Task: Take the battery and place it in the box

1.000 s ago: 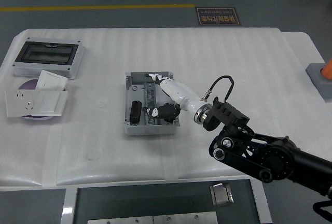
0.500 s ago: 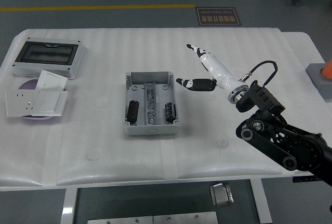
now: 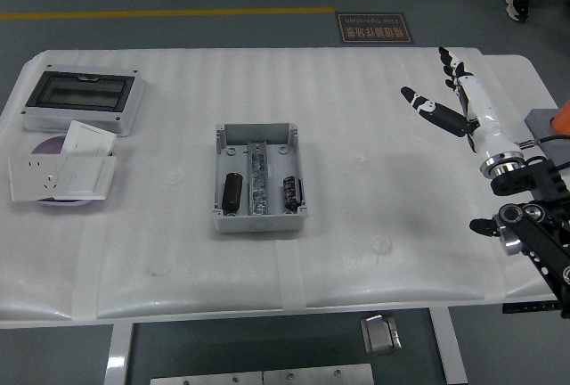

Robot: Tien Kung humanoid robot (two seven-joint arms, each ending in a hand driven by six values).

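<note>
The battery (image 3: pixel 291 192) lies in the right side of the box (image 3: pixel 259 177) mid-counter, seemingly delivered, so the right hand (image 3: pixel 456 100) hangs empty, fingers spread, near the counter's (image 3: pixel 374 242) far right corner.

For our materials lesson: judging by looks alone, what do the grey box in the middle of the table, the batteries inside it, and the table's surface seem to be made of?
Grey box: likely moulded plastic, matt, with an even grey colour and thick walls.
Batteries: dark cylinders, probably sleeved metal cells; too small to confirm.
Table surface: looks like white foam sheeting, soft sheen, with faint ribbing and dimples.
</note>
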